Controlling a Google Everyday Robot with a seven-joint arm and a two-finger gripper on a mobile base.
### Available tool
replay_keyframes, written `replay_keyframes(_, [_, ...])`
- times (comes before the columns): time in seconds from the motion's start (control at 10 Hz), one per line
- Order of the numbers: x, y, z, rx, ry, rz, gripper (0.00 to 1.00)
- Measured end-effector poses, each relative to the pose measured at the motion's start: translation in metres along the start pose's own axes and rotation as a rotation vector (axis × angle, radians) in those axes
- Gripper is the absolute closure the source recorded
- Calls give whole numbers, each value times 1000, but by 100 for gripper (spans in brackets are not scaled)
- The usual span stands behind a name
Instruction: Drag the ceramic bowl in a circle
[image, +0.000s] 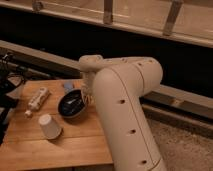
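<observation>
gripper (86, 96) is sitting at the right rim of the ceramic bowl (72, 104), mid-table (70, 142), so the bowl is lying just left of it. can't tell the fingers' state. paper cup (49, 126) is standing near-left, close to the drag path.

Big white arm (125, 100) hogging the shot.
It bends at the elbow, gripper (87, 98) pointing down off its left end.
</observation>
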Motion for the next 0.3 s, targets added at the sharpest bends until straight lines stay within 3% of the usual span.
replay_keyframes(0.3, [4,-10,-1,6,-4,0,75])
